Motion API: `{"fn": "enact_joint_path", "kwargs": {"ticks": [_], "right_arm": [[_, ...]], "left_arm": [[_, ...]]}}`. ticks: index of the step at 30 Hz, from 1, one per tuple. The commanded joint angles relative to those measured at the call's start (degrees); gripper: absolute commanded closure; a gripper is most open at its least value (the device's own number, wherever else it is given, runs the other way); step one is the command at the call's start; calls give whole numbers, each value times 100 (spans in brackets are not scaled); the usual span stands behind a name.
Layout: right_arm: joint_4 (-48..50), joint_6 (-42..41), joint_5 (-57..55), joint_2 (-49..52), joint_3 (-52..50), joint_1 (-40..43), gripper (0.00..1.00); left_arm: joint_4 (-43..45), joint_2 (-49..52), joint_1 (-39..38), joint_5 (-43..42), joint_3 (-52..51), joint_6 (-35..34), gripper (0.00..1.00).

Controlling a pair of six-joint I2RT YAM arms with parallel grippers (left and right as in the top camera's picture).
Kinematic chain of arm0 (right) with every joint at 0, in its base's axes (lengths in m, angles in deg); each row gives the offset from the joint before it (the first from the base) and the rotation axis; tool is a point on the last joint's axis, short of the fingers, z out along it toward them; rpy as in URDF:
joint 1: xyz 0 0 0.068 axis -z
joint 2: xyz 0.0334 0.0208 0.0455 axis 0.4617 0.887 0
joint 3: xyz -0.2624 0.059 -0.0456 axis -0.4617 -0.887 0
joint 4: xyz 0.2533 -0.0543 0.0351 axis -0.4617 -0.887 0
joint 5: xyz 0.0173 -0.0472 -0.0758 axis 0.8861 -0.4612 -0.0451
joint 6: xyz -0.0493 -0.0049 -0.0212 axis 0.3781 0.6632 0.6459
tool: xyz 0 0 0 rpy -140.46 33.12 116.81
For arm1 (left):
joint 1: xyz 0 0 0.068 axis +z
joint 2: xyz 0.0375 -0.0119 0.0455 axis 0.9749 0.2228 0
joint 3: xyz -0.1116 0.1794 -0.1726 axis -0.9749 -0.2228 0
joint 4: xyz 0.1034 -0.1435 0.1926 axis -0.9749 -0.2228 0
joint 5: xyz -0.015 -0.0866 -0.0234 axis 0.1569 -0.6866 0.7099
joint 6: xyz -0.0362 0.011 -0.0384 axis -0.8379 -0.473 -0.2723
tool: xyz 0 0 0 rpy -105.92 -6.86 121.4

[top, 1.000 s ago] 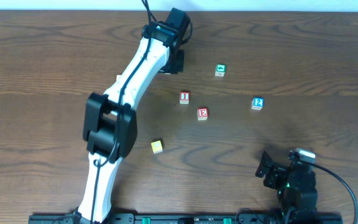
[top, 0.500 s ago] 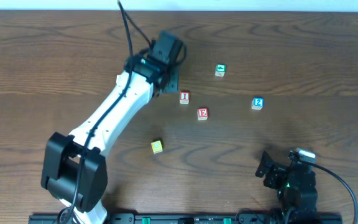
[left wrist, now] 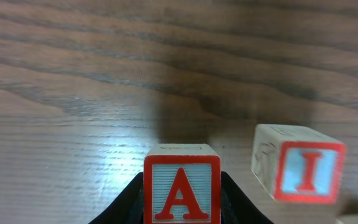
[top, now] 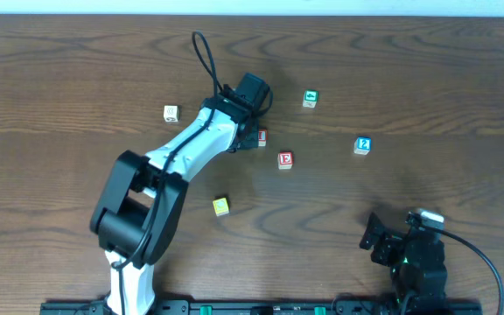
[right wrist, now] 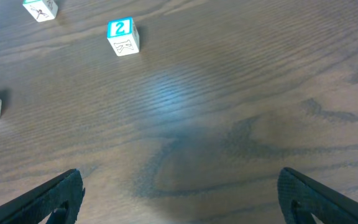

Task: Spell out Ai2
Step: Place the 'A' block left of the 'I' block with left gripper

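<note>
My left gripper (left wrist: pixel 182 190) is shut on the red "A" cube (left wrist: pixel 182 186), whose "A" face points at the wrist camera. The red "I" cube (left wrist: pixel 298 171) sits on the table just right of it, a small gap between them. In the overhead view the left gripper (top: pixel 249 129) covers the "A" cube, and the "I" cube (top: pixel 262 136) peeks out at its right edge. The blue "2" cube (top: pixel 362 145) lies apart to the right and also shows in the right wrist view (right wrist: pixel 122 36). My right gripper (right wrist: pixel 179 196) is open and empty at the front right (top: pixel 376 236).
A red "E" cube (top: pixel 285 160) lies just below and right of the "I" cube. A green-marked cube (top: pixel 311 99) sits at the back, a yellow cube (top: pixel 221 206) toward the front and a pale cube (top: pixel 171 113) to the left.
The left arm has swung and its gripper has come down and back toward me with the "A" cube, up beside the "I" cube. The pale cube at the left is now uncovered. The right arm has not moved.
</note>
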Motion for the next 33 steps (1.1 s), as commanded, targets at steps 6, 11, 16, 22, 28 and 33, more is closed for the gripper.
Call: {"fn": "enact_joint_path", "kwargs": {"ticks": [6, 11, 16, 22, 28, 33], "right_arm": [[-9, -74, -22, -31, -57, 35, 1], [-9, -74, -22, -31, -57, 35, 1], [-9, -74, -20, -31, -57, 35, 1], [-9, -76, -22, -31, -57, 35, 1], [-9, -76, -20, -31, -57, 35, 1], [-9, -74, -20, -31, -57, 35, 1]], "left_arm": [[212, 13, 4, 59, 22, -136, 94], [208, 20, 4, 57, 22, -157, 88], [192, 114, 4, -48, 22, -153, 91], [195, 278, 4, -70, 22, -111, 93], [190, 293, 4, -76, 22, -87, 92], [186, 293, 4, -79, 22, -85, 78]]}}
